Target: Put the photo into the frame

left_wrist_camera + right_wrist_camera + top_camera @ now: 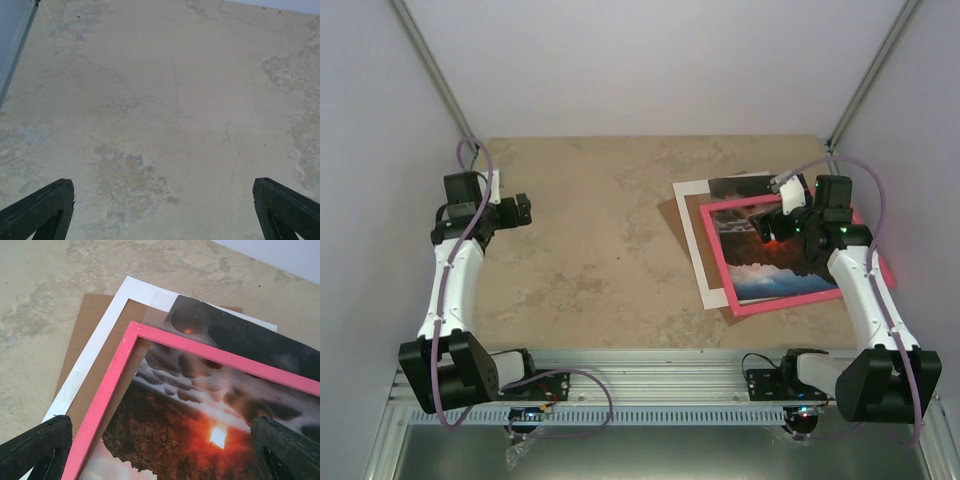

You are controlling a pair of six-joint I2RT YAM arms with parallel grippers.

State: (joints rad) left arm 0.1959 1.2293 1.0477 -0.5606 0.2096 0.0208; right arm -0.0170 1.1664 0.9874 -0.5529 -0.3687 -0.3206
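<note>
Beige marbled stone-look counter (610, 250) carries one stack, right of centre in the top view

Bottom layer: brown hardboard backing sheet (85, 320), mostly covered

On it: white rectangular mat with an open window

Uppermost: thin rectangular bright pink picture frame (718, 262), pink face up, skewed against the mat

Glossy rectangular photo print of an orange sun glow in dark clouds (770, 272) lies under the frame and shows through its opening; its dark end pokes out past the upper rail

State of right jaws: spread wide, empty, over the frame's upper part

State of left jaws: spread wide, empty, over bare counter at left
</note>
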